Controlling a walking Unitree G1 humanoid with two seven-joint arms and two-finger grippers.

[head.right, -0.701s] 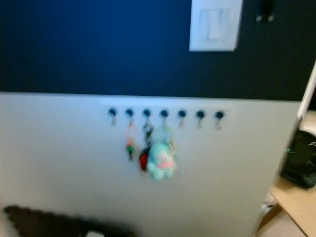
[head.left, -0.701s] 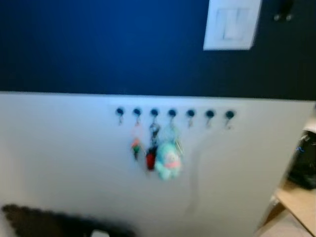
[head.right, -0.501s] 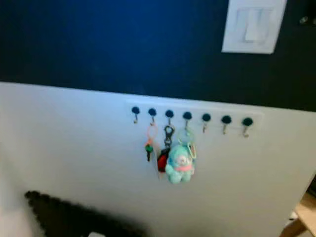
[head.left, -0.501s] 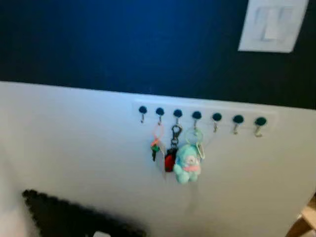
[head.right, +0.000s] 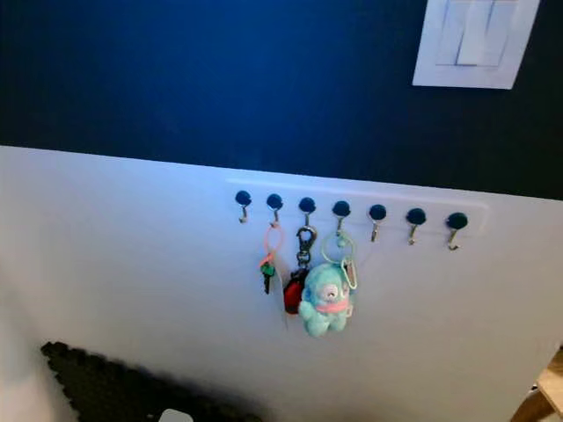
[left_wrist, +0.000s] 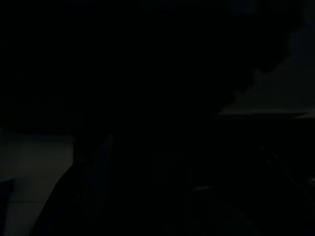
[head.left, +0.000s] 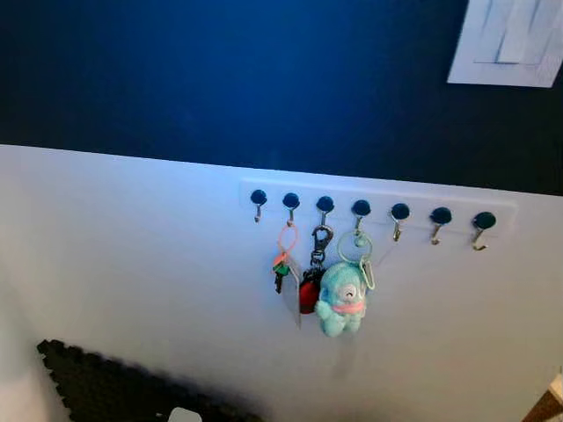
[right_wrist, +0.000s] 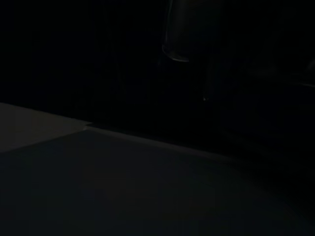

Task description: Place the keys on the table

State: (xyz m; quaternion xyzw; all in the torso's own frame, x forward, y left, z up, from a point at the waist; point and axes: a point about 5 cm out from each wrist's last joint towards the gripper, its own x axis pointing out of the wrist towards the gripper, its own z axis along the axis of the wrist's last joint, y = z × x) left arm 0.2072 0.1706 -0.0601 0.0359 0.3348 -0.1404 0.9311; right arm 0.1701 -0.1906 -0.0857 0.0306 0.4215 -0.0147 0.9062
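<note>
A white rack with several dark-knobbed hooks [head.left: 361, 209] is fixed to the white lower half of the wall. Three key sets hang from it side by side. The leftmost is a small key set on an orange ring [head.left: 281, 260]. Beside it hangs a red fob on a metal clasp [head.left: 310, 292]. The third carries a teal plush toy keychain [head.left: 340, 299] on a pale green ring. Both wrist views are very dark and tell me little.
A white light switch plate [head.left: 512, 44] sits high on the dark blue upper wall. A black foam floor mat [head.left: 97, 387] lies at the bottom left. A wooden edge [head.right: 545, 391] shows at the far right.
The whole picture has shifted and sharpened as the camera moved closer and turned left; the hooks now sit further right and look larger. The keys hang as before.
</note>
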